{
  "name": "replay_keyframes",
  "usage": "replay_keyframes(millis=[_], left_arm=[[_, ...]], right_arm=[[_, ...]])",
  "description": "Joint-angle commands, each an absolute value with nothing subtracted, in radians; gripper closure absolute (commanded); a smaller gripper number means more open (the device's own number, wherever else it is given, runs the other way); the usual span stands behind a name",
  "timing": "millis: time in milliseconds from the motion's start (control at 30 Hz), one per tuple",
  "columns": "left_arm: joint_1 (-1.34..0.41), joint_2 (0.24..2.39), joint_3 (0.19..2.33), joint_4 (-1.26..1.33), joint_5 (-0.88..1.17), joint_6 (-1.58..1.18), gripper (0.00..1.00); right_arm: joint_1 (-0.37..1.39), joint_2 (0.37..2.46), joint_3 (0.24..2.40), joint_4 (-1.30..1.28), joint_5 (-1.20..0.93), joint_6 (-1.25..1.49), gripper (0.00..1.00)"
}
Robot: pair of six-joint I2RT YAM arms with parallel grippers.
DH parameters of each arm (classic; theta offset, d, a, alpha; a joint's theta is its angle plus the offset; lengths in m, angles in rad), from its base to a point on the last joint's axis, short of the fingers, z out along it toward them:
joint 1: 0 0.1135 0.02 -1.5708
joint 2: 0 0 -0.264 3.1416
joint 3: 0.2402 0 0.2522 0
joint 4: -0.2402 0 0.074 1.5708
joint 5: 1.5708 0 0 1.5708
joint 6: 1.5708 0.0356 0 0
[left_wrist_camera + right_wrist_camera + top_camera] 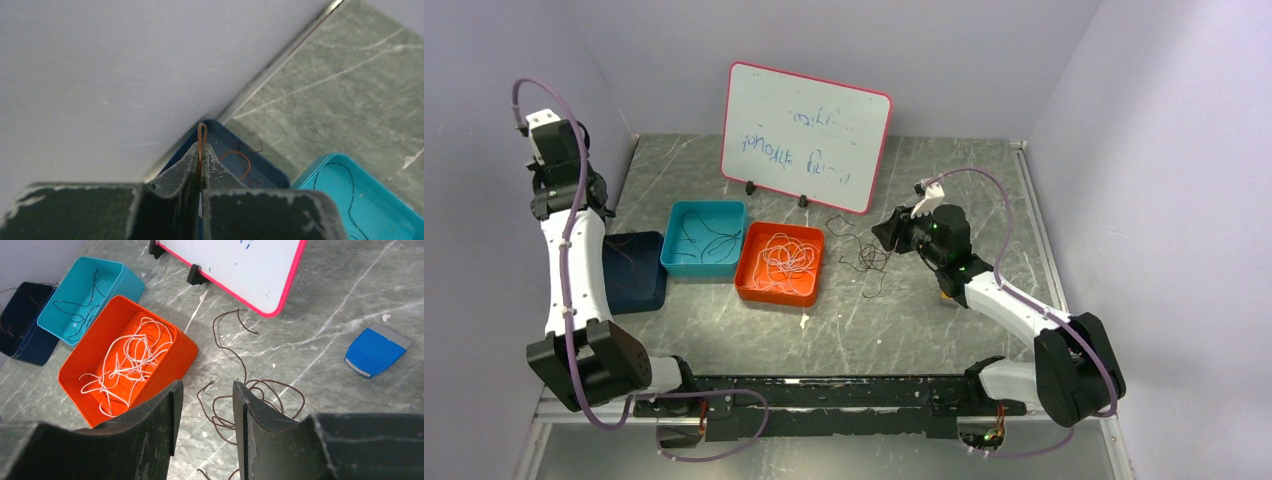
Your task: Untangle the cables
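Just right of the orange tray, the dark brown cables look limp, light and apparently snarled on the bench, best pinched at a free end by the parted right tool above, while far left of it the left tool clamps a reddish wire.

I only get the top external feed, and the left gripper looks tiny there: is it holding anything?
Observer: Yes. The left gripper is shut on a reddish cable, which loops up above its fingertips.
Operator: And the right gripper?
Observer: The right gripper is open, hanging over the dark brown cables that lie loose on the table.
Operator: Does that arm hide anything from me?
Observer: Yes, a blue block that looks like an eraser, lying on the table beside the whiteboard.
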State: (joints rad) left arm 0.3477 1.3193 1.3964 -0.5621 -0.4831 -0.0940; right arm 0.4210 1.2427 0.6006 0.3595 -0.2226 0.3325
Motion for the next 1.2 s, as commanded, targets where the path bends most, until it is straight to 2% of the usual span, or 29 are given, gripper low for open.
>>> replay_keyframes(millis=[0, 333, 533, 1167], left_arm=[[0.356, 1.317, 1.31, -0.486, -0.476, -0.113, 0.93], [0.366, 1.297, 1.181, -0.54, -0.559, -0.228, 0.93], [0.372, 1.196, 1.148, -0.563, -0.584, -0.259, 0.93], [0.372, 1.017, 1.276, -0.595, -0.669, -0.184, 0.93]], right_arm=[[0.43, 1.248, 0.626, 0.361, -0.232, 0.329, 0.55], [0.434, 1.26, 0.63, 0.357, -0.24, 0.333, 0.55], [0.44, 1.281, 0.642, 0.359, -0.25, 0.337, 0.55], [0.465, 1.323, 0.67, 0.345, -0.253, 0.342, 0.55]])
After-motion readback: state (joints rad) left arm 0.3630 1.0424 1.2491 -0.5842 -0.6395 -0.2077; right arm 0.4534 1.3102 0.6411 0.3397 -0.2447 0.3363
